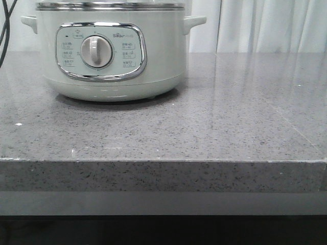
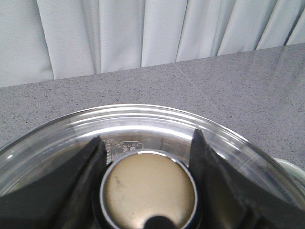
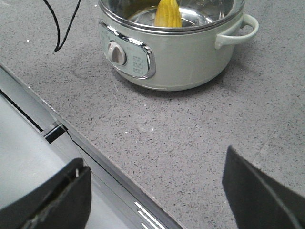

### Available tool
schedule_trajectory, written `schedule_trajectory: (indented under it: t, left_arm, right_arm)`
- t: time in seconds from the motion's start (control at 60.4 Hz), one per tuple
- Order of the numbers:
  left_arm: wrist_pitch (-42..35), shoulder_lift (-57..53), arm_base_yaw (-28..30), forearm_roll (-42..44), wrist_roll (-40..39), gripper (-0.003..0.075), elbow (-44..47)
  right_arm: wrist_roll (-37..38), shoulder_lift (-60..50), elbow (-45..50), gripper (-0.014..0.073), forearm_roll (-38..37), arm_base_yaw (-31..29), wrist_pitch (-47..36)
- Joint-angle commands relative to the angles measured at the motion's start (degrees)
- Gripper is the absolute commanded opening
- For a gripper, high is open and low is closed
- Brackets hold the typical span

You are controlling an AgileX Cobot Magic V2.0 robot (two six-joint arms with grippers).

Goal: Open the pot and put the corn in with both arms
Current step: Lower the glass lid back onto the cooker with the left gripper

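The pale green-white pot (image 1: 110, 51) stands at the back left of the grey counter. In the right wrist view the pot (image 3: 176, 52) is covered by its glass lid, with the yellow corn (image 3: 167, 14) standing inside its metal bowl. My left gripper (image 2: 148, 138) is half open around the round metal knob (image 2: 149, 191) of the glass lid (image 2: 143, 119), which is on the pot. My right gripper (image 3: 155, 160) is open and empty, above the counter's front edge, well in front of the pot. Neither gripper shows in the front view.
A black cable (image 3: 59, 28) lies on the counter beside the pot, on the dial's side. Pale curtains (image 1: 265, 25) hang behind the counter. The counter's front edge (image 1: 163, 161) drops to a lower ledge.
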Motion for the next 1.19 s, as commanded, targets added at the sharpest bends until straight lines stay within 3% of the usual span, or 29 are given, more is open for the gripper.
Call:
schedule_trajectory:
  t: [0.0, 0.099, 0.331, 0.679, 0.928, 1.176]
  left_arm:
    - [-6.7, -2.4, 0.0, 0.0, -0.2, 0.0435, -2.5]
    - [-6.3, -3.2, 0.0, 0.0, -0.2, 0.0507, -2.5]
    - [0.8, -13.1, 0.0, 3.2, -0.1, 0.0469, -2.5]
    - [29.8, -36.3, 0.0, 7.2, -0.1, 0.0436, -0.5]
    - [30.7, -53.3, 0.0, 5.3, -0.1, 0.0436, 15.7]
    - [30.4, -63.4, 0.0, 3.3, -0.2, 0.0436, 28.6]
  right_arm:
    - [-0.3, -0.3, -1.5, 0.0584, 0.1, -0.1, -3.7]
    - [-0.3, -0.3, -1.5, 0.0584, 0.1, -0.1, -3.7]
    - [-0.3, -0.3, -1.5, 0.0584, 0.1, -0.1, -3.7]
    - [-0.3, -0.3, -1.5, 0.0584, 0.1, -0.1, -3.7]
    - [-0.3, -0.3, -1.5, 0.0584, 0.1, -0.1, -3.7]
    - [-0.3, -0.3, -1.5, 0.0584, 0.1, -0.1, -3.7]
